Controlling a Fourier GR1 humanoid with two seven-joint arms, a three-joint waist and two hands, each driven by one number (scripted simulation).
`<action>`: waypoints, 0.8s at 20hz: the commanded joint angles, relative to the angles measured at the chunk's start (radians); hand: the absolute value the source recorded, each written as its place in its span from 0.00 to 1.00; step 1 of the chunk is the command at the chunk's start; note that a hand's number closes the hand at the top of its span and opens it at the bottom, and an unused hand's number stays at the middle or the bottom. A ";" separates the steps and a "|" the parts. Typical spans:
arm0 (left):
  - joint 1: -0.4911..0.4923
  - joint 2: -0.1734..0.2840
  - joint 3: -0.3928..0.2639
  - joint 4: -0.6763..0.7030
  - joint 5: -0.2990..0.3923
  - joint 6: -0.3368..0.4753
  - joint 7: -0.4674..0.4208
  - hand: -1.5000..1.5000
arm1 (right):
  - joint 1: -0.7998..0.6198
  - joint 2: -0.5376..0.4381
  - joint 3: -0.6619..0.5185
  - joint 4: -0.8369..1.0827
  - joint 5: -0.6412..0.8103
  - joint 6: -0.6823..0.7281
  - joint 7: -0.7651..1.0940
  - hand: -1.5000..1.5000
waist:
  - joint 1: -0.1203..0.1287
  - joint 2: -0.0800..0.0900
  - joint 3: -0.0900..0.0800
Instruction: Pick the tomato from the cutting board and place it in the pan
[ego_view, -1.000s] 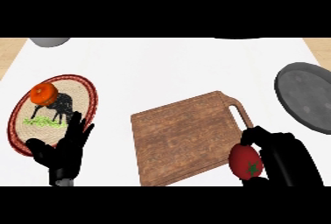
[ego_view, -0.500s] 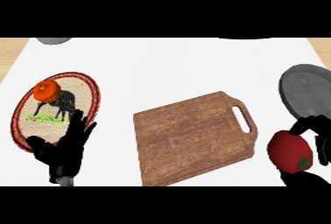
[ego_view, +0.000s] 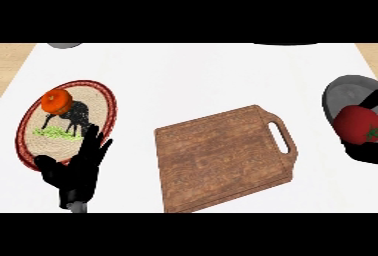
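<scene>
Left hand (ego_view: 74, 172): black, at the view's seven o'clock, resting open with straight fingers pointing toward twelve to one o'clock and thumb spread toward nine; a stub of grey forearm shows beneath it. Right hand (ego_view: 362, 150): at three o'clock on the right edge, mostly cut off, dark fingers curled round the tomato (ego_view: 356, 124).
</scene>
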 joint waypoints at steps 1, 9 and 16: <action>-0.015 -0.002 0.012 0.070 0.008 -0.009 0.021 0.50 | -0.111 -0.057 -0.105 0.222 -0.034 -0.014 -0.119 1.00 | 0.000 0.006 -0.006; 0.034 0.010 -0.008 0.018 0.002 -0.037 0.022 0.50 | -0.317 -0.076 -0.182 0.825 -0.022 -0.219 -0.458 1.00 | 0.022 0.011 -0.004; -0.047 -0.055 -0.048 0.076 -0.036 0.006 0.015 0.50 | -0.515 -0.117 -0.245 1.261 -0.026 -0.307 -0.673 1.00 | 0.041 0.023 -0.002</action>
